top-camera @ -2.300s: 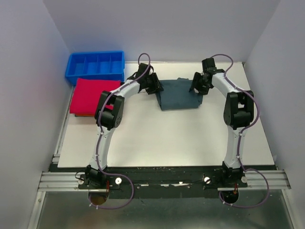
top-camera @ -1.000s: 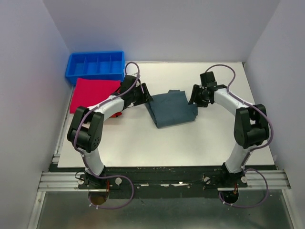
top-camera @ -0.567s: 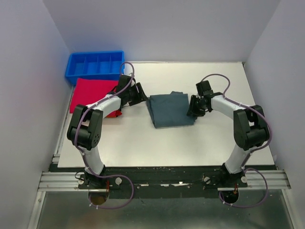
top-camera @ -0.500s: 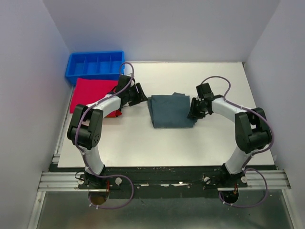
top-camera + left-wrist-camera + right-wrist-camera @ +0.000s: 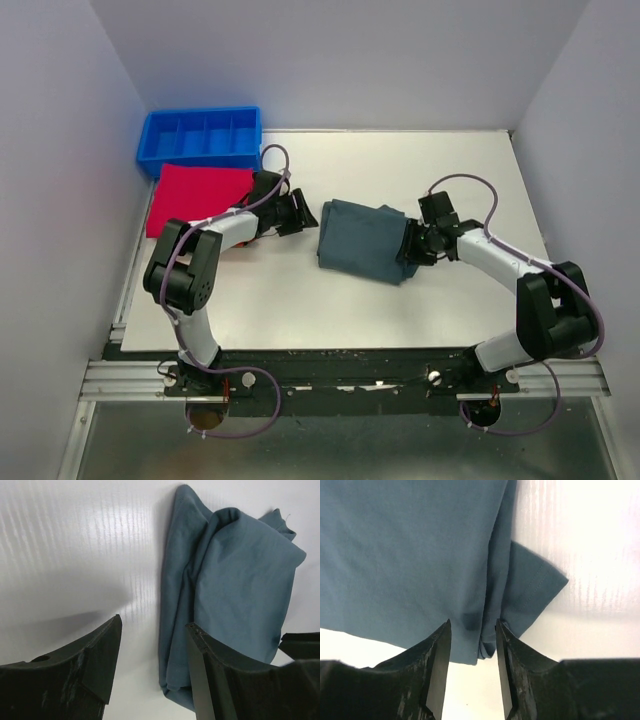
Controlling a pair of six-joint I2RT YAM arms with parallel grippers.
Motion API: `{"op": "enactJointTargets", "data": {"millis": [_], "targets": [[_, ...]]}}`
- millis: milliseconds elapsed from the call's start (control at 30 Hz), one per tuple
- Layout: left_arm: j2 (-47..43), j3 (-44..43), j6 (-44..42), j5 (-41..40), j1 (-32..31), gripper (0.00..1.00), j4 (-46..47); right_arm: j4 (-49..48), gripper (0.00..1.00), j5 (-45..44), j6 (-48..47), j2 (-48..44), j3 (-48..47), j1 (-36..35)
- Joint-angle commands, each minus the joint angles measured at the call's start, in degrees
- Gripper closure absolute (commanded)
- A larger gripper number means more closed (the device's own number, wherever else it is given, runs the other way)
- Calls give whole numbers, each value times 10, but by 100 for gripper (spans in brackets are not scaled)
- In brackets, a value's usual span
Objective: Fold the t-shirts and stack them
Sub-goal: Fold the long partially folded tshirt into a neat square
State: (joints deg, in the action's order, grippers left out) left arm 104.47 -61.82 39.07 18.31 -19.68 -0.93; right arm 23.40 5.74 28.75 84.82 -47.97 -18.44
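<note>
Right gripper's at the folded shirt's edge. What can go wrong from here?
1. A loose flap sticks out of the blue-grey shirt beside the right gripper; a pull there may undo the fold.
2. The left gripper is open and off the cloth, so a one-sided drag may bunch it.
3. The left arm crosses over the red shirt; a swing may rumple it.

You have nothing to read in any of these views. The blue-grey t-shirt [image 5: 362, 240] mid-frame, the red t-shirt [image 5: 195, 197] at nine o'clock from it and the blue bin [image 5: 200, 140] at ten o'clock all show plain, unmarked surfaces.
</note>
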Motion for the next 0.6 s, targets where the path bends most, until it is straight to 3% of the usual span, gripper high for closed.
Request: {"op": "enactJointTargets", "data": {"millis": [0, 200, 567], "targets": [[-8, -8, -6, 25, -10, 35, 24, 43, 49, -55, 3, 3, -55, -2], [10, -51, -39, 43, -11, 40, 42, 58, 48, -94, 5, 51, -132, 15], [106, -163, -65, 81, -15, 38, 36, 78, 49, -129, 8, 169, -229, 29]]}}
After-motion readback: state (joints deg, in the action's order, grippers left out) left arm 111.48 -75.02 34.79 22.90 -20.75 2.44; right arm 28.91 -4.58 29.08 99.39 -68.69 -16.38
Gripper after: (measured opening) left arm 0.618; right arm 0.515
